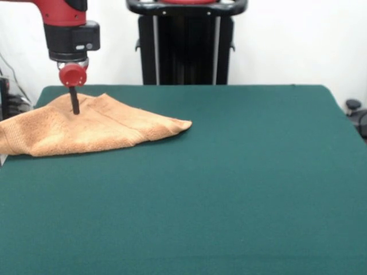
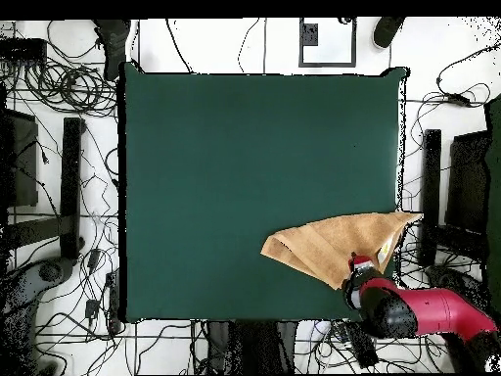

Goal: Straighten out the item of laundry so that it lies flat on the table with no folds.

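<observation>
The item of laundry (image 1: 86, 129) is an orange-tan towel lying folded over itself in a rough triangle at the far left of the green table (image 1: 229, 172). Its pointed corner reaches toward the table's middle and its other end hangs past the left edge. My gripper (image 1: 75, 110) comes straight down onto the towel's far part. Its black fingers are spread apart, one behind the other in the front view, with the tips sunk in the cloth. In the overhead view the towel (image 2: 333, 245) lies at the table's (image 2: 245, 157) lower right, with the gripper (image 2: 360, 264) at its lower right edge.
The black pedestal (image 1: 186, 46) stands behind the table's far edge. Cables and black stands (image 2: 68, 176) surround the table on the floor. The green surface stretches wide to the right of and in front of the towel in the front view.
</observation>
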{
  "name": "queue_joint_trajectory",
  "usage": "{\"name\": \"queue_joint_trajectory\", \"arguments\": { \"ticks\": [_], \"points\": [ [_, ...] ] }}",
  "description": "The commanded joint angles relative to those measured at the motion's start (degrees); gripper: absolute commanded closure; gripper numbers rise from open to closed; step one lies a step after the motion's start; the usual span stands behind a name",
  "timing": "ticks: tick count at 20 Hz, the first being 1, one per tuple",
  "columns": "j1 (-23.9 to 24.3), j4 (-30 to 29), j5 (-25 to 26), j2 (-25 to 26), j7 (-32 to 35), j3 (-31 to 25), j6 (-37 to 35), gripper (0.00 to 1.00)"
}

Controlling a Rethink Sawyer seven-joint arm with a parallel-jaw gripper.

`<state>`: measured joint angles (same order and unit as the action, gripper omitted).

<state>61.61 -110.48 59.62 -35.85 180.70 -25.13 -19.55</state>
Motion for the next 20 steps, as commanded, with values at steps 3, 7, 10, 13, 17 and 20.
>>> {"name": "queue_joint_trajectory", "arguments": {
  "ticks": [3,7,10,13,17,20],
  "points": [
    [-3.03,-0.14,-0.87,-0.87,-17.02,-3.62,-6.09,0.00],
    [-6.08,1.61,2.34,-0.40,-18.58,-1.99,-7.85,0.00],
    [-4.59,3.67,1.43,1.88,-25.34,-3.04,-12.31,0.00],
    [-4.81,4.88,2.65,2.84,-26.71,-2.73,-12.68,0.00],
    [-9.28,4.69,3.83,-0.45,-25.17,0.00,-15.62,0.00],
    [-8.44,3.60,-1.66,-1.97,-29.56,-0.79,-22.03,0.00]
  ]
}}
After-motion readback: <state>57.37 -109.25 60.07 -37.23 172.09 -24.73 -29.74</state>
